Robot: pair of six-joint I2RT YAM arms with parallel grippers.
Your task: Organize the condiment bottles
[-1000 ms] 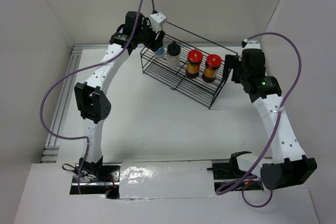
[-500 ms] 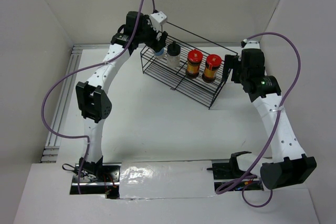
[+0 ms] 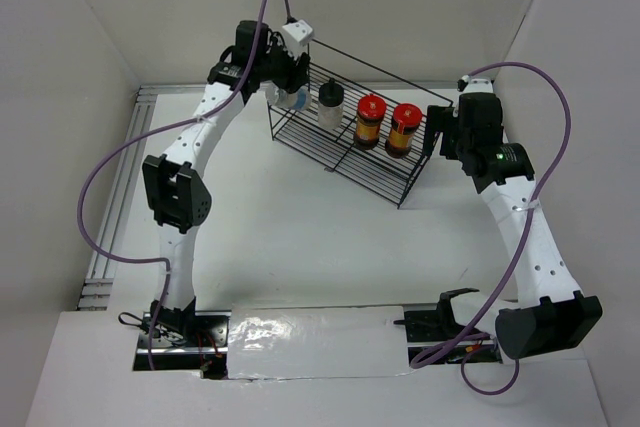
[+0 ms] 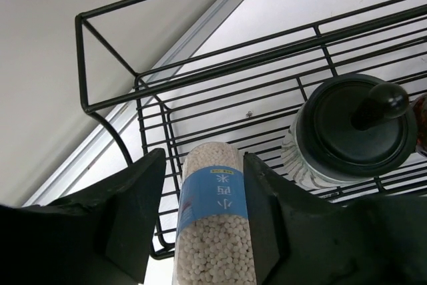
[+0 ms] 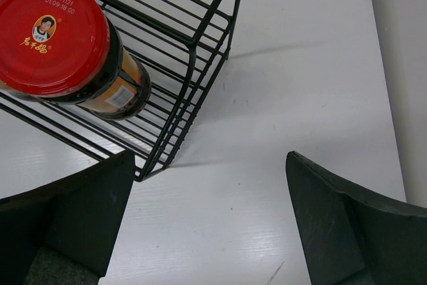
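Three round jars stood in the black wire rack; the left end effector straddled a cylindrical, bead-filled, blue-labelled jar at its left end. Empty, the right end effector gaped wide above the smooth bench.

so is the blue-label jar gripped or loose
Loose: left fingers stand on both sides of the white jar with the blue label. Cannot tell whether it rests on the black wire rack.
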